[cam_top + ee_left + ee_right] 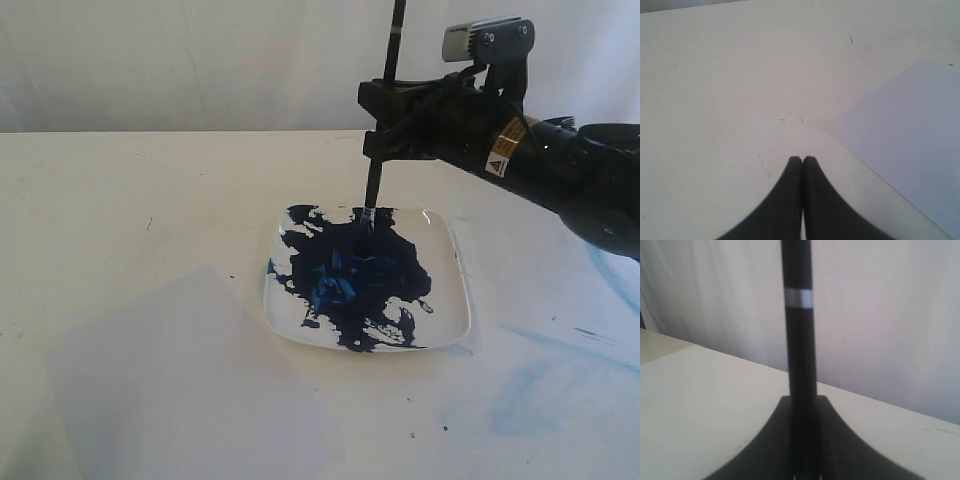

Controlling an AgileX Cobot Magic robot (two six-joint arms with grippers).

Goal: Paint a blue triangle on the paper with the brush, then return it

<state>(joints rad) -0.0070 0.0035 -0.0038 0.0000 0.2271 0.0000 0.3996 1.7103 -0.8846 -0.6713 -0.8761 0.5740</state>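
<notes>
Right gripper, exterior view: jaws clamped on the black handle of the brush, gripping it partway up, with the handle running on above the jaws and out of frame. Brush is close to upright with a slight tilt, and its bristle end is down in the dark-blue paint blotch on the square white plate. The blotch covers most of the plate. The paper lies flat on the cream table just beside the plate's left edge, toward the camera, and its surface reads blank. Pale blue smears are on the table to the right of the plate, under the right arm. Left arm is not in this view.

Left wrist view: left gripper has its fingertips pressed together with nothing between them, over bare table. One corner of the paper is near the fingertips, off to one side and not under them.

Right wrist view: right gripper jaws are tight against the brush handle on both sides. The handle stands straight up from the jaws and carries a silver band higher up. Behind it are the table and a white backdrop. The bristles are hidden from this camera.
</notes>
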